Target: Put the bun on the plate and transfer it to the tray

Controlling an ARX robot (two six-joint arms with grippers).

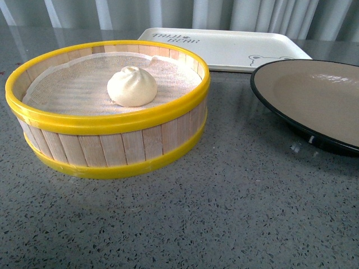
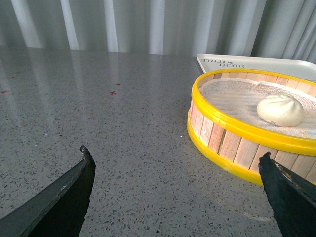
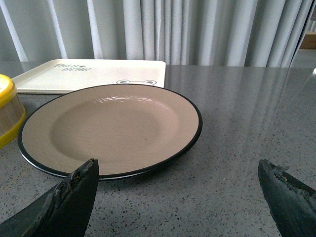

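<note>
So, step 1 not begun: bun point(image 1: 132, 86) sits in steamer basket point(image 1: 112, 148), plate point(image 1: 314, 95) bare beside it, both arms' jaws wide & empty; next prob. needs left gripper point(image 2: 175, 153) over the rim, gentle pinch.

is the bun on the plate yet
No, the bun sits inside the yellow-rimmed steamer basket, while the plate beside it is bare.
</note>
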